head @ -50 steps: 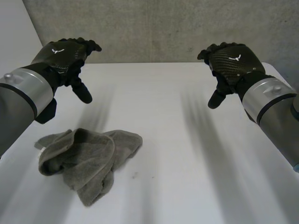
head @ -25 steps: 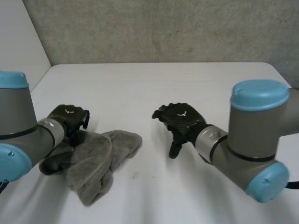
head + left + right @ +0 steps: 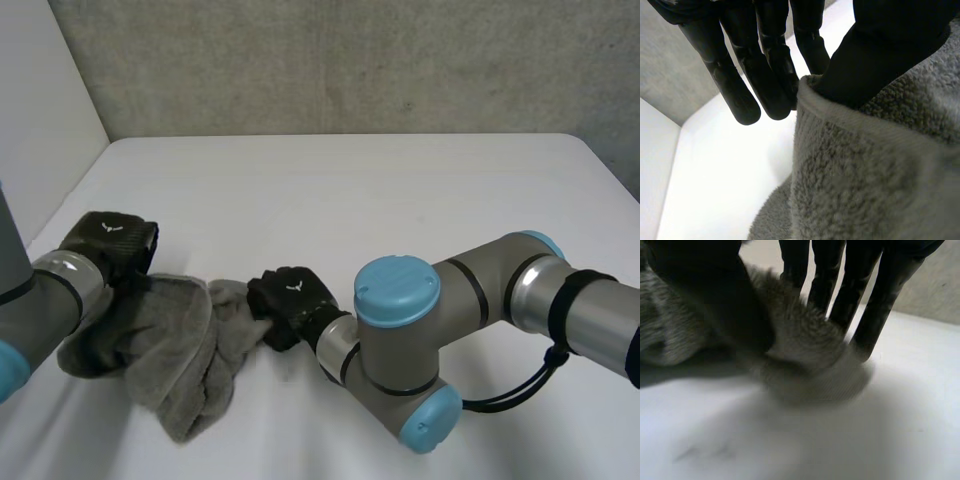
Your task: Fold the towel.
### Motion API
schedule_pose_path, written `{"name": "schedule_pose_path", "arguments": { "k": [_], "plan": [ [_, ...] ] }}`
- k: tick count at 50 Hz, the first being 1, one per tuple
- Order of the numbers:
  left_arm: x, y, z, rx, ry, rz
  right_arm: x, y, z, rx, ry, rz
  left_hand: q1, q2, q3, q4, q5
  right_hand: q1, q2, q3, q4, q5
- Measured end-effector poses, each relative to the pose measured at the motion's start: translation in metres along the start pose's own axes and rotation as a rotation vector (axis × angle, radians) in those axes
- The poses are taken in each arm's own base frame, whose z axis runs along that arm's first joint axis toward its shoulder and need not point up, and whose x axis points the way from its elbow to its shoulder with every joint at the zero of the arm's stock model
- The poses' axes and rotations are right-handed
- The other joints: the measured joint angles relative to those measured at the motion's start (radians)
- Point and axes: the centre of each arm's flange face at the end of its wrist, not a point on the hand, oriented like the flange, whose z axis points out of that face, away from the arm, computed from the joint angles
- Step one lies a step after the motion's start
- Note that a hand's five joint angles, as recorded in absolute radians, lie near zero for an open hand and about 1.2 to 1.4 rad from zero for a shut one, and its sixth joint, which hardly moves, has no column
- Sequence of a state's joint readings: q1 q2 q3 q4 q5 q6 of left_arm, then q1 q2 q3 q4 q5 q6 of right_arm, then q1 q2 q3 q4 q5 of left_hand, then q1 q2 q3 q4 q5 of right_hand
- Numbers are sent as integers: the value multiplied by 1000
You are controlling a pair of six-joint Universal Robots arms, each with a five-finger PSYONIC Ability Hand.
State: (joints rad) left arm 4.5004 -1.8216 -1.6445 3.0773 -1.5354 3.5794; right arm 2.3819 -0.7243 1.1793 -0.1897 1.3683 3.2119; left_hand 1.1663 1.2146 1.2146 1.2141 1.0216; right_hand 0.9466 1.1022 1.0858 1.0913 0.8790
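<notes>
Where the white table (image 3: 420, 190) runs out toward the robot's left, the grey towel (image 3: 175, 350) lies crumpled in a heap. The left hand (image 3: 108, 243) is at its far left edge, the hem nipped between thumb and straight fingers (image 3: 735, 85). The right hand (image 3: 290, 298) pinches the heap's right edge the same way.
</notes>
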Motion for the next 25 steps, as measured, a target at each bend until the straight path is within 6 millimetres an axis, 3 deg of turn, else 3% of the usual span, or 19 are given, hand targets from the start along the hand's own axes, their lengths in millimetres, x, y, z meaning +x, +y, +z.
{"name": "schedule_pose_path", "arguments": {
  "k": [6, 8, 9, 12, 14, 17, 25],
  "plan": [
    [-3, -12, -15, 52, -18, -2, 11, -21, 0, 88, 103, -12, 4, 1, 0, 2, 0, 18, 73, 92, 96, 83],
    [-7, -21, -22, 89, -34, -11, 21, -40, -6, 133, 161, -21, 4, 1, 0, 3, 0, 18, 73, 92, 97, 83],
    [-10, -27, -27, 117, -46, -23, 33, -58, -16, 170, 215, -33, 4, 1, 0, 3, 1, 18, 73, 92, 97, 83],
    [-14, -36, -34, 157, -62, -44, 43, -74, -24, 199, 251, -47, 4, 1, 0, 3, 4, 18, 73, 92, 97, 83],
    [-18, -47, -44, 211, -81, -81, 67, -111, -53, 243, 329, -109, 8, 1, 0, 3, 5, 18, 73, 96, 97, 86],
    [-22, -55, -54, 260, -88, -125, 80, -130, -75, 236, 366, -174, 10, 1, 1, 3, 5, 18, 73, 99, 97, 94],
    [-18, -68, -83, 359, -26, -218, 97, -150, -117, 117, 398, -261, 10, 2, 1, 3, 5, 18, 73, 100, 99, 96]
  ]
}}
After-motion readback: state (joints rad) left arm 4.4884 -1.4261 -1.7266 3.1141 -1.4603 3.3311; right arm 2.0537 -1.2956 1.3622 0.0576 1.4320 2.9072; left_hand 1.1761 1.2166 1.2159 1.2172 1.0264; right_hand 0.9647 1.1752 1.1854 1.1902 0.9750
